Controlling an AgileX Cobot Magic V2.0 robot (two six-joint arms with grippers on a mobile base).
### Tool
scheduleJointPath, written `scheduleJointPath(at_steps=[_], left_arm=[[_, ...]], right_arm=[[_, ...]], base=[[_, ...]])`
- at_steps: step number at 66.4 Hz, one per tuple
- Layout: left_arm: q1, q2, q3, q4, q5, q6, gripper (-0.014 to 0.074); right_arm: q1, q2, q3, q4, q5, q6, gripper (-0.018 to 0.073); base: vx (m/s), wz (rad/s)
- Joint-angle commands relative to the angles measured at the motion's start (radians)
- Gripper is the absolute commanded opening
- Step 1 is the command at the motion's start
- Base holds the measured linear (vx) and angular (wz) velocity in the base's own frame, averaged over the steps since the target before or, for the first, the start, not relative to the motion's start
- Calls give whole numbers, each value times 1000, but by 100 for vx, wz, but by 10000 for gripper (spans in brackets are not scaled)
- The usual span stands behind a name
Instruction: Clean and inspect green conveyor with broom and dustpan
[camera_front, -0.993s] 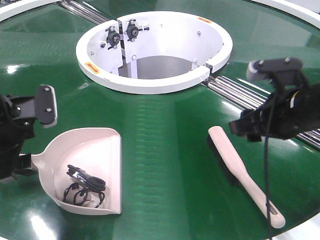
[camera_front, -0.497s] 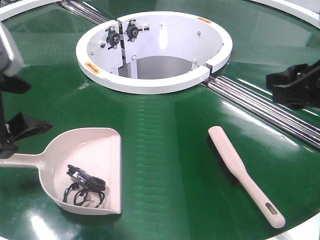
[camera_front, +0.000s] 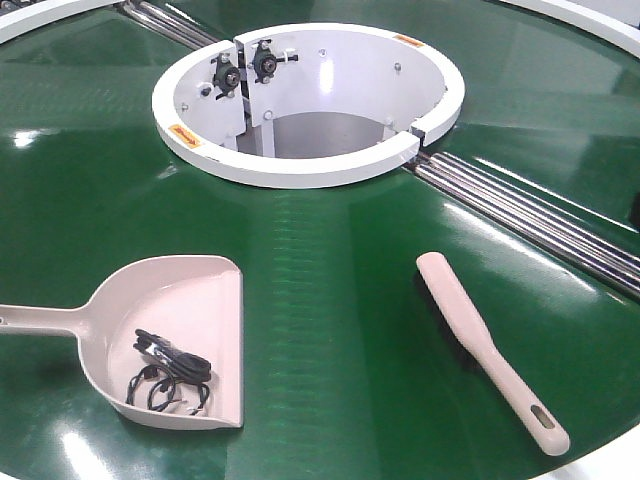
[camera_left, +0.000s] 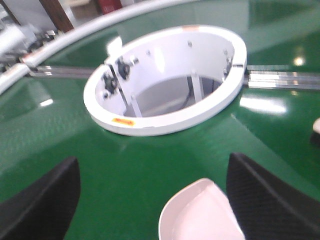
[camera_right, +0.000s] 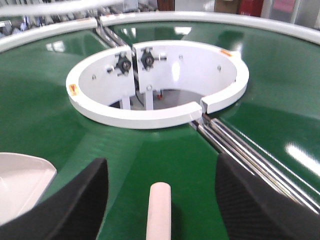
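On the green conveyor (camera_front: 330, 330), the dustpan (camera_front: 170, 335) is lying on the near left of the white ring housing (camera_front: 310, 100), holding a tangle of black wire (camera_front: 170, 375). The broom (camera_front: 490, 350) is lying on the near right, well apart from the dustpan. The left gripper (camera_left: 152, 200) is raised high with jaws apart, pulled back from the pan. The right gripper (camera_right: 160, 200) is raised high, jaws spread, pulled back from the broom.
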Motion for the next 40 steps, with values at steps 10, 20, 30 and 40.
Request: scheduleJointPath(at_steps=[10, 20, 30, 40], left_arm=[[-4, -263, 336, -7, -337, -19, 555], [-4, -414, 557, -8, -441, -19, 555], [-4, -512, 756, -17, -475, -100, 555], [-4, -535, 851, -5, -609, -131, 555]], right_arm=[[-6, -203, 80, -26, -133, -20, 445], [-6, -340, 181, -59, -120, -31, 445], [-6, -419, 325, -63, -178, -28, 445], [-6, -422, 466, -66, -306, -43, 445]], base=[[0, 0], [0, 0], [0, 0], [0, 0]])
